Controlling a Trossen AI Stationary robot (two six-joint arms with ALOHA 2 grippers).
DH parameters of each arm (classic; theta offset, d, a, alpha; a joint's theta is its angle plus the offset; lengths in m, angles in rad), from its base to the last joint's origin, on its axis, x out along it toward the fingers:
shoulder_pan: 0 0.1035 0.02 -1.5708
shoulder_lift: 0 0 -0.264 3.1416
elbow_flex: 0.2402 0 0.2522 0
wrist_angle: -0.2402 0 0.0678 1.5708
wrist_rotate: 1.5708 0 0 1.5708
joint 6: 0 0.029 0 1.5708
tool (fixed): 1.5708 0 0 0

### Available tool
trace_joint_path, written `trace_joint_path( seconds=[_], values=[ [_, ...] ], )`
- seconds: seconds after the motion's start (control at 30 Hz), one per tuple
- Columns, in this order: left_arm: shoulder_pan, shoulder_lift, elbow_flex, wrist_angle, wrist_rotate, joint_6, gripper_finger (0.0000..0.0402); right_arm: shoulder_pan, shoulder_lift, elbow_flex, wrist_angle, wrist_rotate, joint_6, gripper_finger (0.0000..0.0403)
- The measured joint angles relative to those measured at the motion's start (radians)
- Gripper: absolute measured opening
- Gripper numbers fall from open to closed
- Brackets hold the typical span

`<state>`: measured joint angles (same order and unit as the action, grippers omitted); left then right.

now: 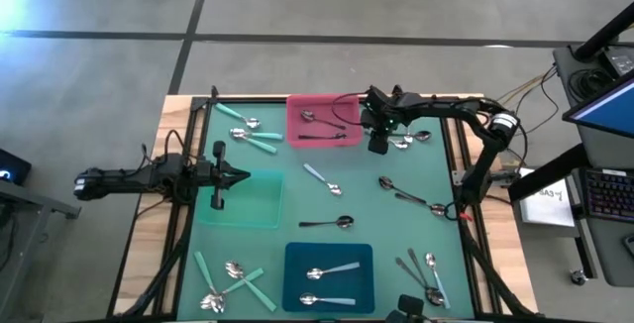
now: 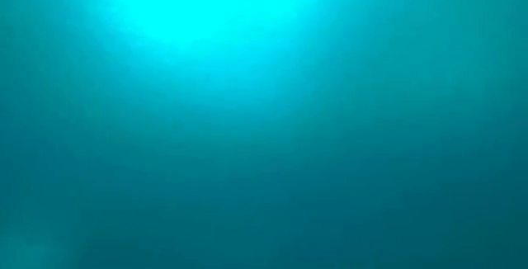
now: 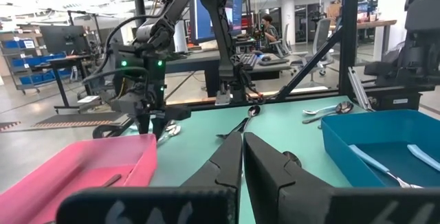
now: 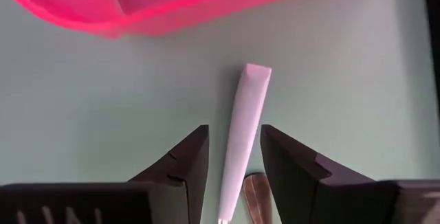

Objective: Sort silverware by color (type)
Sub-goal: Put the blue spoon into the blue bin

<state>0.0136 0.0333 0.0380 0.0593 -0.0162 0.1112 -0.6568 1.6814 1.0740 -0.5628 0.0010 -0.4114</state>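
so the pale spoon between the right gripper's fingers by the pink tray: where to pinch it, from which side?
Pinch the flat pale handle mid-length, coming straight down from above. It lies flat on the mat, lengthwise between the open right gripper fingers, so they close across its narrow width. The free end points at the pink tray, with clear mat on both sides. Avoid the bowl end, where another spoon bowl crowds it.
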Motion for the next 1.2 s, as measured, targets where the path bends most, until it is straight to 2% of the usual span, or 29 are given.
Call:
trace_joint_path(
  seconds=[0.2, 0.37, 0.47, 0.63, 0.73, 0.87, 1.0, 1.2],
  values=[
    [0.0, 0.0, 0.0, 0.0, 0.0, 0.0, 0.0, -0.027, 0.054, 0.002, 0.011, -0.006, -0.008, 0.0128],
    [0.0, 0.0, 0.0, 0.0, 0.0, 0.0, 0.0, -0.041, 0.085, 0.005, 0.012, -0.05, -0.027, 0.0121],
    [0.0, 0.0, 0.0, 0.0, 0.0, 0.0, 0.0, -0.042, 0.095, 0.005, 0.015, -0.083, -0.027, 0.0099],
    [0.0, 0.0, 0.0, 0.0, 0.0, 0.0, 0.0, -0.041, 0.096, 0.003, 0.013, -0.091, -0.002, 0.0032],
    [0.0, 0.0, 0.0, 0.0, 0.0, 0.0, 0.0, -0.041, 0.082, 0.005, 0.006, -0.091, 0.021, 0.0031],
    [0.0, 0.0, 0.0, 0.0, 0.0, 0.0, 0.0, -0.036, 0.031, 0.028, -0.075, -0.08, 0.05, 0.0031],
    [0.0, 0.0, 0.0, 0.0, 0.0, 0.0, 0.0, -0.014, -0.08, 0.068, -0.124, -0.094, 0.106, 0.0031],
    [0.0, 0.0, 0.0, 0.0, 0.0, 0.0, 0.0, 0.111, -0.27, 0.062, -0.155, -0.281, 0.31, 0.0031]
  ],
)
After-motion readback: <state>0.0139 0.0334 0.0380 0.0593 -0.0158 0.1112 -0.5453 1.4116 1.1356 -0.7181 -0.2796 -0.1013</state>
